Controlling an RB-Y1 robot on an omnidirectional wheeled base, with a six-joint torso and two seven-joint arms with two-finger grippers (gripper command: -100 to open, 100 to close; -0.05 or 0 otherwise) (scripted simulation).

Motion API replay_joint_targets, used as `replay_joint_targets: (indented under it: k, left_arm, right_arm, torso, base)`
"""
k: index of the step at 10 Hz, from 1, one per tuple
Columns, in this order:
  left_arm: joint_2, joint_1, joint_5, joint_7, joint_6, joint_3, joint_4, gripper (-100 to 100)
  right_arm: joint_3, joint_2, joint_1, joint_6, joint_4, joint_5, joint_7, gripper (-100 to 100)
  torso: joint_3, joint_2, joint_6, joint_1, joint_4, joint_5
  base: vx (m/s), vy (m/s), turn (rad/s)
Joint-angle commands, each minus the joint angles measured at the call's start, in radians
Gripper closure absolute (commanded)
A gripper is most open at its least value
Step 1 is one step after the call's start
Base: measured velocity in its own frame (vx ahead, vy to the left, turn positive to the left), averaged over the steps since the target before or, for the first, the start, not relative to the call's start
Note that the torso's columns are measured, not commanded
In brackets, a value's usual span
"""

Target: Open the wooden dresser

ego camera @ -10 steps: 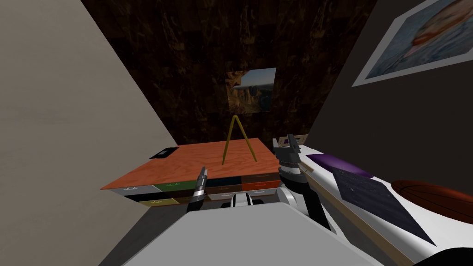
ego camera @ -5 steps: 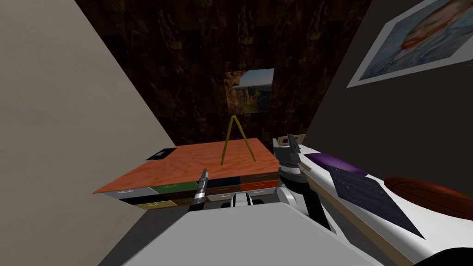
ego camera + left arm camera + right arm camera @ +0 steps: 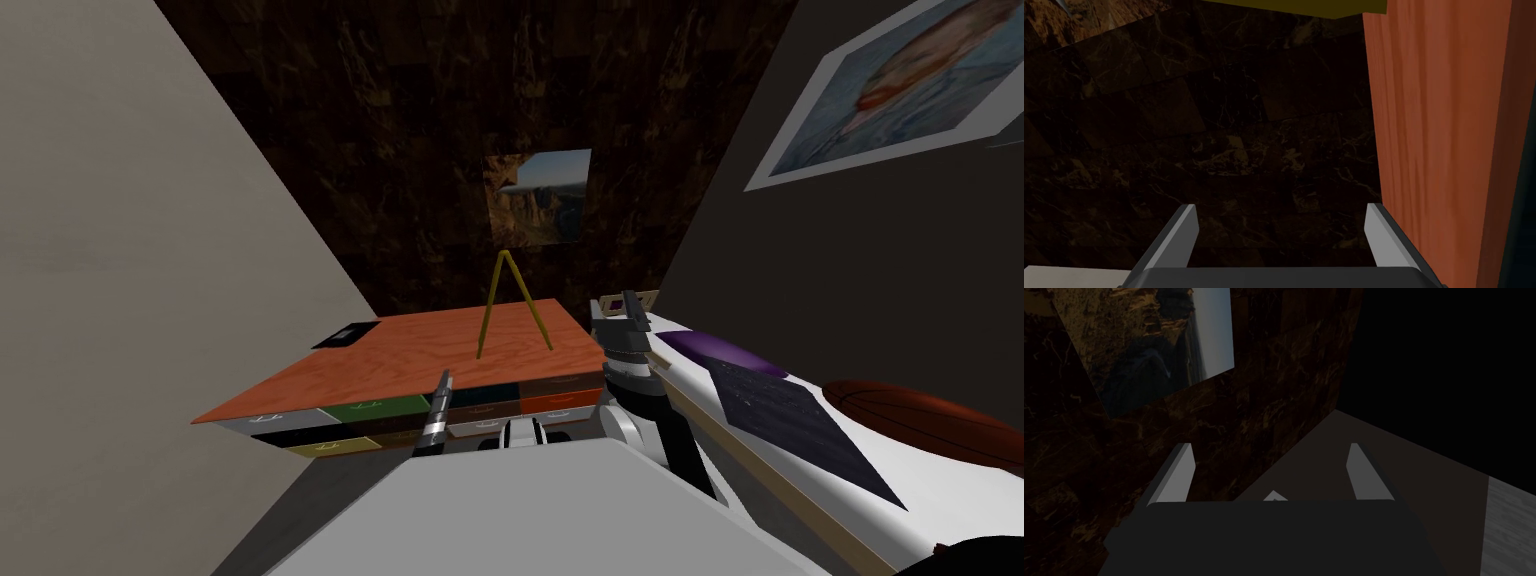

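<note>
The dresser [image 3: 420, 355] has an orange wood top and a front of small drawers in several colours, a green one [image 3: 375, 407] and an orange one [image 3: 560, 400] among them, all pushed in. My left gripper [image 3: 443, 382] hangs in front of the drawers near the top's front edge. Its wrist view shows that gripper [image 3: 1281, 215] open and holding nothing, with the dresser's orange wood [image 3: 1439, 140] close beside one finger. My right gripper [image 3: 625, 300] is raised by the dresser's right end; its wrist view shows the gripper [image 3: 1269, 455] open and holding nothing.
A yellow A-shaped stand [image 3: 512, 300] rises from the dresser top, and a small black object [image 3: 345, 334] lies at its far left corner. A bed [image 3: 960, 490] with a dark blanket [image 3: 800, 420] and a brown ball [image 3: 920, 420] runs along the right. A beige wall closes the left.
The whole head view has shifted: the dresser's near left corner now sits lower and further left, so I have moved. My left gripper has crept slightly toward the drawers.
</note>
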Motion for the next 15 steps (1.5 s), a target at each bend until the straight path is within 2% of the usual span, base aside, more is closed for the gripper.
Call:
replay_joint_targets:
  k: [1, 6, 11, 14, 15]
  left_arm:
    - [-0.001, -0.016, -0.001, -0.002, -0.023, -0.003, 0.07, -100]
    - [-0.004, -0.039, -0.003, -0.006, -0.053, -0.006, 0.187, -100]
    - [-0.006, -0.05, -0.004, -0.008, -0.067, -0.008, 0.235, -100]
    - [-0.006, -0.05, -0.004, -0.008, -0.067, -0.008, 0.235, -100]
    - [-0.009, -0.061, -0.005, -0.009, -0.08, -0.009, 0.272, -100]
  right_arm:
    - [0.0, 0.0, 0.0, 0.0, 0.0, 0.0, 0.0, 0]
    - [0.0, 0.0, 0.0, 0.0, 0.0, 0.0, 0.0, 0]
    - [0.0, 0.0, 0.0, 0.0, 0.0, 0.0, 0.0, 0]
    - [0.0, 0.0, 0.0, 0.0, 0.0, 0.0, 0.0, 0]
    - [0.0, 0.0, 0.0, 0.0, 0.0, 0.0, 0.0, 0]
  torso:
    - [0.0, 0.0, 0.0, 0.0, 0.0, 0.0]
    - [-0.003, -0.007, 0.003, 0.004, -0.009, 0.008]
    - [-0.003, -0.008, 0.003, 0.003, -0.014, 0.013]
    - [-0.003, -0.008, 0.003, 0.004, -0.014, 0.013]
    - [-0.003, -0.008, 0.004, 0.003, -0.014, 0.014]
  base:
    - [0.003, -0.01, -0.04]
    - [0.004, -0.002, -0.025]
    - [0.004, 0.001, -0.008]
    - [0.0, 0.002, 0.003]
    - [0.002, -0.005, -0.042]
